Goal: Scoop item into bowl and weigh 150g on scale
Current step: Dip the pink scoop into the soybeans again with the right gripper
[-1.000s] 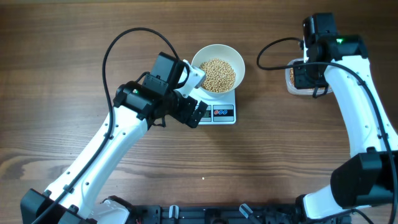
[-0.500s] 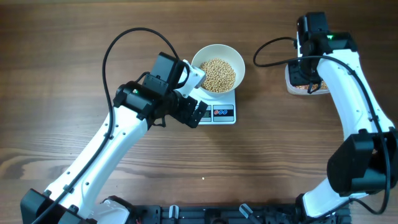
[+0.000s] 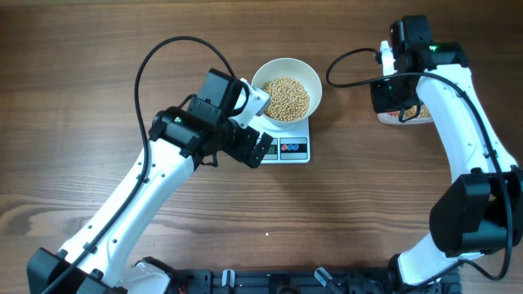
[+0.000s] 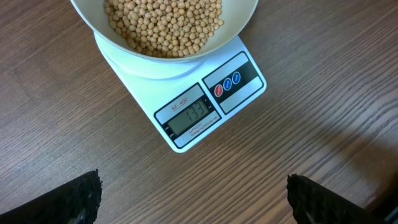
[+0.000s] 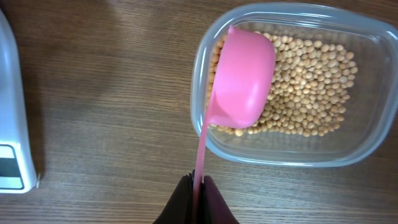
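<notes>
A white bowl (image 3: 260, 78) holding tan beans (image 3: 286, 98) sits on the white scale (image 3: 294, 149). In the left wrist view the bowl (image 4: 245, 22) and its beans (image 4: 165, 22) fill the top, and the scale's display (image 4: 189, 116) reads 133. My left gripper (image 4: 193, 182) hangs open over bare wood just in front of the scale (image 4: 239, 78), holding nothing. My right gripper (image 5: 198, 182) is shut on the thin handle of a pink scoop (image 5: 242, 78). The scoop's cup lies over the left end of a clear tub (image 5: 292, 155) of beans (image 5: 311, 81), back side up.
The clear tub (image 3: 402, 116) stands at the right of the scale, partly hidden under my right gripper (image 3: 389, 95). The scale's edge (image 5: 9, 93) shows at the left of the right wrist view. A black cable (image 3: 163, 57) loops above the left arm.
My right gripper has shifted a little to the left over the tub. The left arm, bowl and scale have not moved.
</notes>
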Robot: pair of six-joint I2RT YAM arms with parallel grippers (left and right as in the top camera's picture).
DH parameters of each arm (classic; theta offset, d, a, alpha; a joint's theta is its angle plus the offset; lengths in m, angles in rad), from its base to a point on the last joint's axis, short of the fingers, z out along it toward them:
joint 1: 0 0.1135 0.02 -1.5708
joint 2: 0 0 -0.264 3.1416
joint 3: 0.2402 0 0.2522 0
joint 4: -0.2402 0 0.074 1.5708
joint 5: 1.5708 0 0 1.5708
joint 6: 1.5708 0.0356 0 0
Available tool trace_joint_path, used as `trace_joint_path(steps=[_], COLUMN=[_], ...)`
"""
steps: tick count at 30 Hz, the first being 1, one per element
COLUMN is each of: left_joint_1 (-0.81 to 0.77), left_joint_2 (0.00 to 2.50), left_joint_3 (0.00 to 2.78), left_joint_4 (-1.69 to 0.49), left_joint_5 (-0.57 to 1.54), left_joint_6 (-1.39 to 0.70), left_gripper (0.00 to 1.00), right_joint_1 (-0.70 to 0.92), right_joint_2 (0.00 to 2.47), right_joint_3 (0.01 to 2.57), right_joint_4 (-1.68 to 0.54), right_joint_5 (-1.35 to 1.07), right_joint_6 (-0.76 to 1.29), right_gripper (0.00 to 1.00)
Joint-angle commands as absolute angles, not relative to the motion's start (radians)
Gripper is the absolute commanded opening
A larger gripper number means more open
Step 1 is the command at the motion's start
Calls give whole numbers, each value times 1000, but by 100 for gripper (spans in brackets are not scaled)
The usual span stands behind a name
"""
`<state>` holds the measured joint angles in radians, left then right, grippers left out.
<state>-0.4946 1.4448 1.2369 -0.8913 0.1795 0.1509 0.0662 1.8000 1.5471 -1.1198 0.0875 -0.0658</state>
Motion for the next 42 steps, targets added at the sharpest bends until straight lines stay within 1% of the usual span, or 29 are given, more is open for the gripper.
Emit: trace_joint_path(steps=[1, 5, 10, 21, 42], left_joint_1=[-489, -489, -489, -489, -489], left_joint_2=[1423, 1423, 1423, 1423, 1423], left_joint_3=[1251, 1251, 1251, 1251, 1251], left_joint_4=[-892, -892, -892, -892, -892], left_joint_5=[174, 174, 174, 174, 174], left_joint_6=[141, 141, 141, 141, 142], left_gripper=[100, 100, 100, 100, 100], right_joint_1=[59, 25, -40, -162, -339], right_joint_2=[1816, 1816, 1816, 1816, 1816], right_joint_3=[1542, 1542, 1542, 1542, 1542], right_joint_4=[-1127, -1142, -1145, -1146, -1172], right_joint_5=[1, -22, -131, -336, -461], right_joint_6=[-69, -42, -42, -107, -211], right_gripper=[4, 4, 4, 4, 4])
